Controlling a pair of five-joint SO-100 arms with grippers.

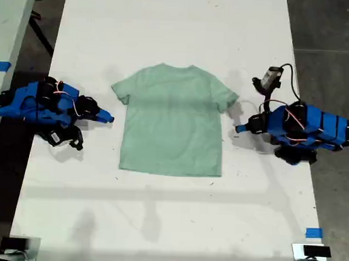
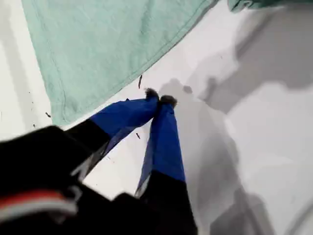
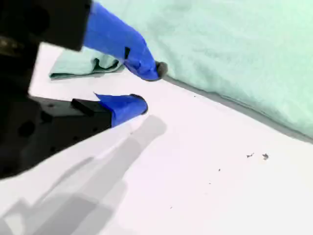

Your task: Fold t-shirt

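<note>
Starting at my first end effector (image 2: 160, 98): the two blue fingers are pinched tip to tip with nothing between them, parked on bare white surface (image 1: 160, 210) just off the t-shirt (image 2: 107, 44)'s side edge. My second end effector (image 3: 149, 87) has a narrow gap and is empty too. One tip sits right at the shirt's edge, but I can't tell if it touches the cloth. That finger also covers part of the rumpled sleeve behind it.

Both wrist views cut the shirt off, so you only get a hem corner in one and a sleeve plus some of the body in the other. From the exterior view the neckline is too pale to make out properly.

The shirt lies flat and unfolded around the middle of the surface. Its neck points to the surface's edge at the exterior view's top and its hem to the opposite edge, so the long axis runs between those two. The sleeves stick out toward the arms on either side.
</note>
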